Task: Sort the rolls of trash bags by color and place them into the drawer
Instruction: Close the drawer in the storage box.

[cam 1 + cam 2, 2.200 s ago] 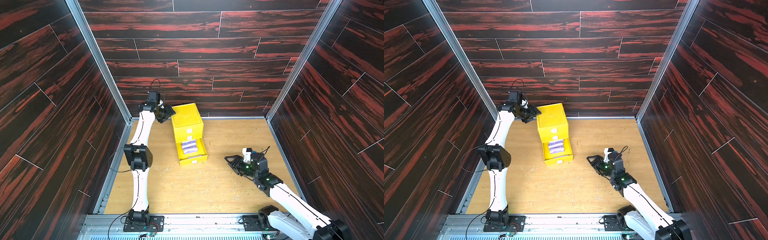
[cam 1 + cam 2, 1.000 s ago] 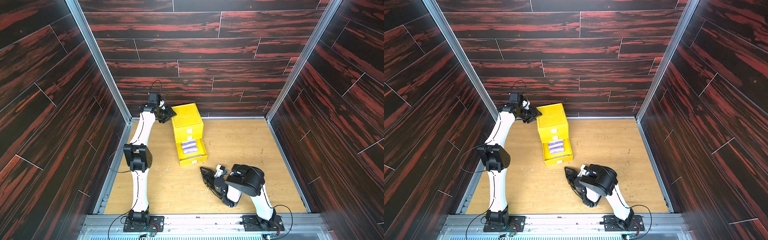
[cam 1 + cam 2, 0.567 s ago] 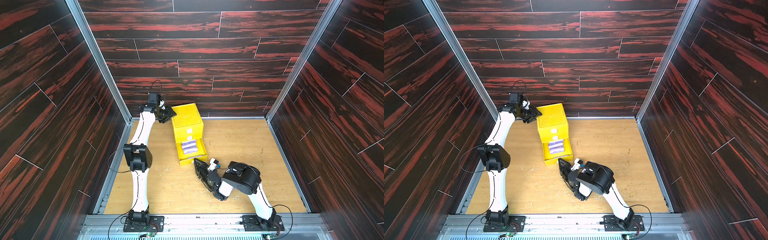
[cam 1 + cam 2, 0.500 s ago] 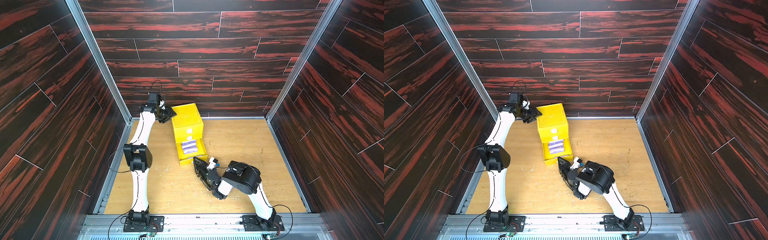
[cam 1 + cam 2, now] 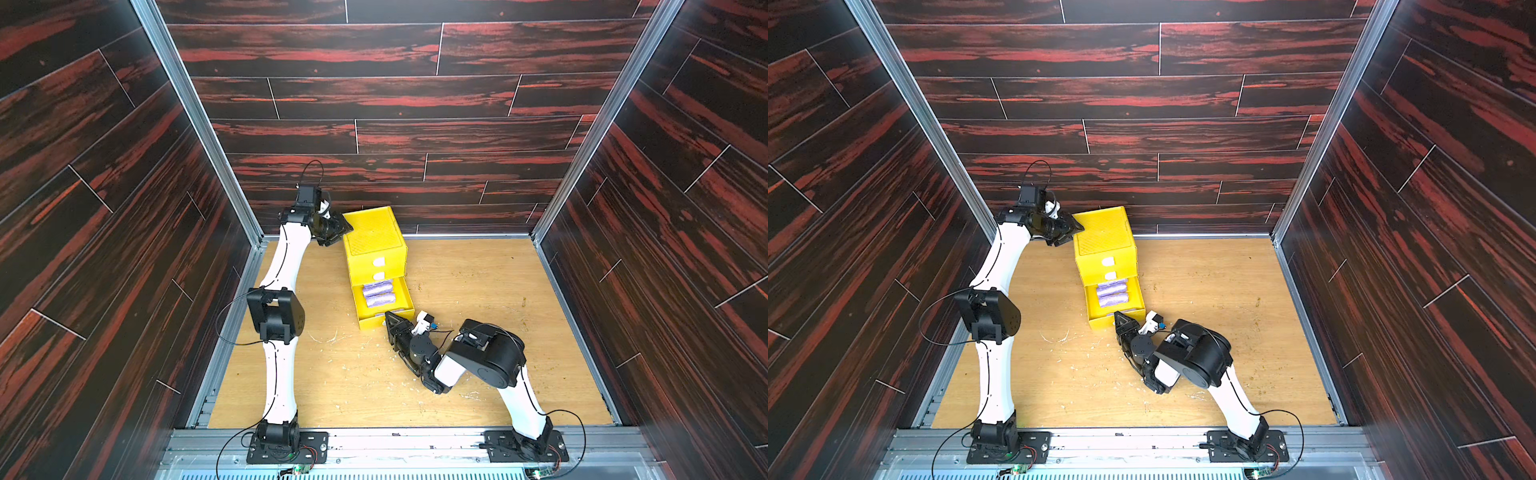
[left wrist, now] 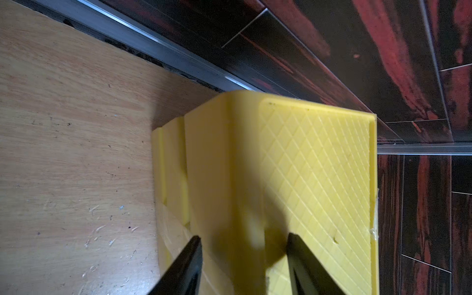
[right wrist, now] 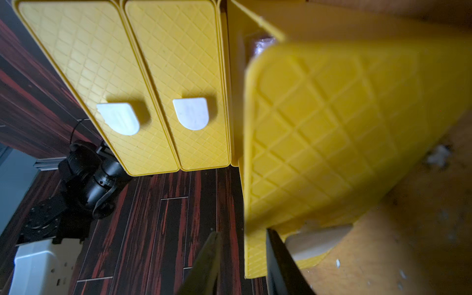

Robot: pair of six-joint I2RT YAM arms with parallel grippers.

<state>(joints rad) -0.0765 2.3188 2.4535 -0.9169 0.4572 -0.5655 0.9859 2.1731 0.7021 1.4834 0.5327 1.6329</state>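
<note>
Near the back wall, on the light plywood floor (image 5: 478,282), stood the bright yellow ribbed-plastic chest of three drawers (image 5: 374,245). Its two upper drawers were shut. The lowest drawer (image 5: 409,300) stood pulled out, with two crinkly lavender-purple rolls of trash bags (image 5: 378,289) lying side by side in it. No other rolls showed.

The left gripper (image 6: 242,236) sat at the chest's upper rear corner, its black fingers spread apart and straddling the edge where top met side. Whether they pressed the plastic could not be told.

The right gripper (image 7: 242,232) was low at the open drawer's front panel, just beside its small white tab (image 7: 314,245). Its fingers were drawn close with a narrow gap between them, and whether they pinched anything could not be told.
</note>
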